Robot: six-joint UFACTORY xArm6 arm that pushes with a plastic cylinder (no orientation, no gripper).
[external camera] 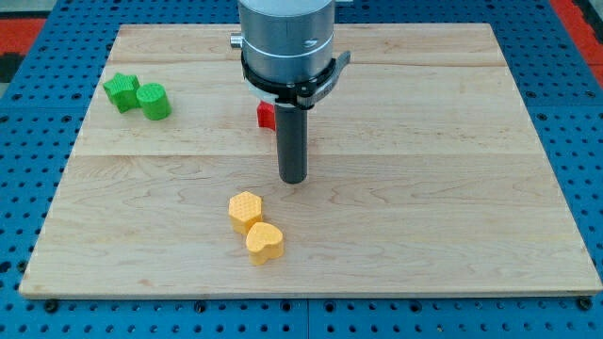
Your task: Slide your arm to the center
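My tip [293, 178] is the lower end of a dark rod near the middle of the wooden board [452, 188]. A red block [266, 116] sits just behind the rod at its left, mostly hidden by the arm. A yellow hexagon block [245, 210] lies below and left of the tip, with a yellow heart-shaped block [265, 243] touching it at its lower right. A green star-shaped block [121, 91] and a green cylinder [154, 101] touch each other at the view's upper left.
The board rests on a blue pegboard surface [28, 188] that surrounds it. The arm's grey body [285, 42] hangs over the board's top middle.
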